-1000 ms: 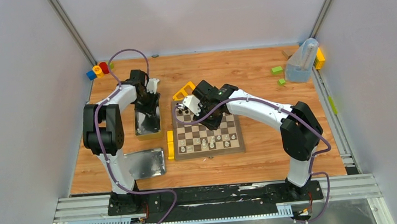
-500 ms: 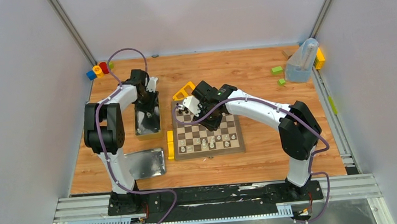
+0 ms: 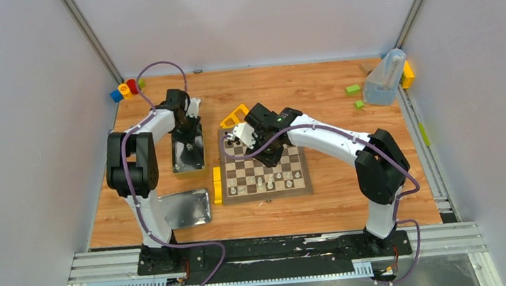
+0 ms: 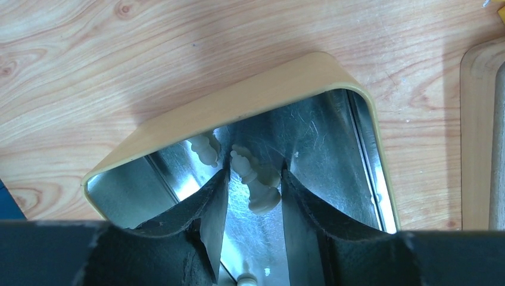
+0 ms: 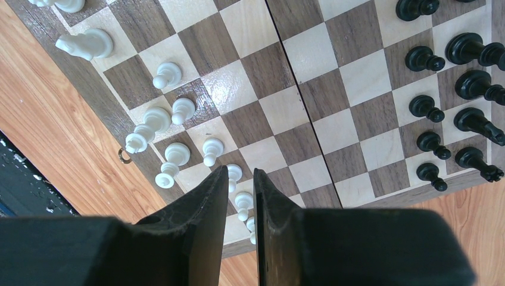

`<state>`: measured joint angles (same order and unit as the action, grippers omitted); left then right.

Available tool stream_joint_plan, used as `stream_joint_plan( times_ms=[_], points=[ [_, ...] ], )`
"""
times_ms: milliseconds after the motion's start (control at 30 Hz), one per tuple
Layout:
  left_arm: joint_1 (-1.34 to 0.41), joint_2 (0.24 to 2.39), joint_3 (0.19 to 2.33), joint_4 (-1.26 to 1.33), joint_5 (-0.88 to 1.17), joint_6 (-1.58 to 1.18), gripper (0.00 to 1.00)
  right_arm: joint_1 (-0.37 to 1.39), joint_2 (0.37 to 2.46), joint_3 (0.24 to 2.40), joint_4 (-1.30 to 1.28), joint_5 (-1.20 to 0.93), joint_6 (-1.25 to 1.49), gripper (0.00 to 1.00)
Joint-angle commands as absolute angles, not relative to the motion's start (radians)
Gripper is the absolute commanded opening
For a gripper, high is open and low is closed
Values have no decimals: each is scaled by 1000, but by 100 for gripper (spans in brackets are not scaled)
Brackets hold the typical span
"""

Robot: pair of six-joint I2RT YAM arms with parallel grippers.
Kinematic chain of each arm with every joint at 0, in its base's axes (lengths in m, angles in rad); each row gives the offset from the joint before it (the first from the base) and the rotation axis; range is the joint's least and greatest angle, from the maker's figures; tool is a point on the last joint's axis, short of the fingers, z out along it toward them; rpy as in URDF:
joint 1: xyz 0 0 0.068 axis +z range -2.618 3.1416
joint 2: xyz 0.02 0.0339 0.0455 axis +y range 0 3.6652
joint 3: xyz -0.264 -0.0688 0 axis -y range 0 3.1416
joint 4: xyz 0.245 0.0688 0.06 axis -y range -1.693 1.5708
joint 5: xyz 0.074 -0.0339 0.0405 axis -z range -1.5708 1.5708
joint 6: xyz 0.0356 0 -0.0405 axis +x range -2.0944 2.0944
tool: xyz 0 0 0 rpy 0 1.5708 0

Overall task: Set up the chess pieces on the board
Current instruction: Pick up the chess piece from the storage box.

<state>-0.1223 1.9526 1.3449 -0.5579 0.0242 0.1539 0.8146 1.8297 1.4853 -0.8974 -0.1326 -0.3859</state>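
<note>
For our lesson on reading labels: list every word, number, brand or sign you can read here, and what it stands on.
No text can be read.
board: no lettering on the border that shows.
tin: no label in view.
yellow round block: a mark on top, too small to read.

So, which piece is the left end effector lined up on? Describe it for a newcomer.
Find the open metal tin left of the board. A pale piece lies between the fingers of the left end effector; its neighbour lies outside that gap.
</note>
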Motion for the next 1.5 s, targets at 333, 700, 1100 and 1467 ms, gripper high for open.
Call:
stream_joint_plan(
  times_ms=[333, 700, 1100, 1467],
  points=[
    [-117, 1909, 1276, -582, 3, 181, 40, 813, 1832, 1478, -882, -143, -374, 23],
    [-110, 1896, 1274, -577, -10, 195, 34, 816, 1833, 1479, -885, -138, -374, 23],
    [-106, 1775, 1204, -577, 98, 321, 32, 772, 1802, 1534, -881, -206, -342, 22],
    [-106, 1495, 1141, -571, 402, 409, 33, 544, 1742, 1634, -846, -648, -252, 20]
  ],
)
